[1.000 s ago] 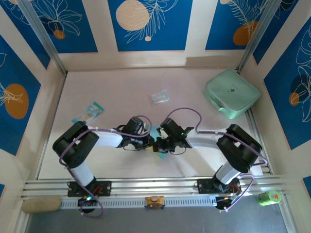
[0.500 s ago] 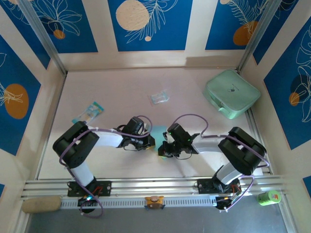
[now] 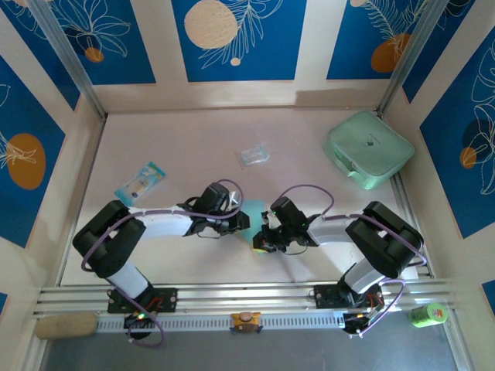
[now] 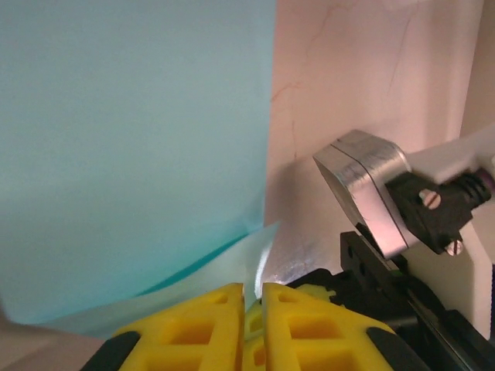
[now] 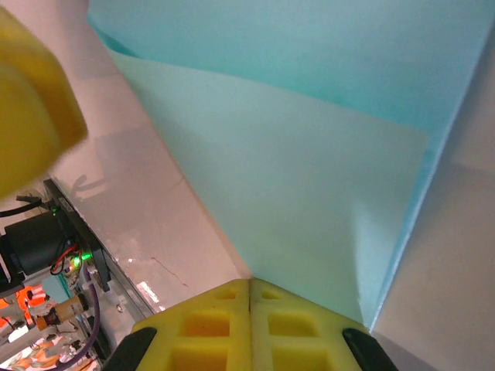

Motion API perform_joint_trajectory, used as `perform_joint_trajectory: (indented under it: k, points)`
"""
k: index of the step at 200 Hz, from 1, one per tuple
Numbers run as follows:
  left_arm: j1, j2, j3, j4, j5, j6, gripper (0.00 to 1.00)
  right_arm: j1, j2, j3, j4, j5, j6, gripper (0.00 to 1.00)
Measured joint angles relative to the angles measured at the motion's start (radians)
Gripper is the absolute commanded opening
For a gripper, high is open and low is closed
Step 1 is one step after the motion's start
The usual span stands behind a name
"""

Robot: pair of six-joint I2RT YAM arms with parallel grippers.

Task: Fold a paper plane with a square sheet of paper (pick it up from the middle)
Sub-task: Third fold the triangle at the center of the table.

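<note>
The square sheet of paper (image 4: 131, 154) was between left pincer (image 4: 254, 290) and right pincer (image 5: 249, 282), only the right one clenched, equally near.

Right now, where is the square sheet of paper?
In the top view the square sheet of paper is near the front middle of the table, between the left gripper and the right gripper, only the right one shut.
</note>
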Motion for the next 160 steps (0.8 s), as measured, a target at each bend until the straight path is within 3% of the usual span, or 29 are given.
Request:
perform_joint_trajectory:
  k: [74,160]
  points:
    - [-0.008,0.101,0.017,-0.028,-0.009,-0.019,0.12,0.0,0.002,0.0,0.003,0.001,0.015,0.0]
    - [0.074,0.101,-0.056,0.13,0.058,-0.036,0.14,0.0,0.005,0.001,0.004,0.003,0.015,0.0]
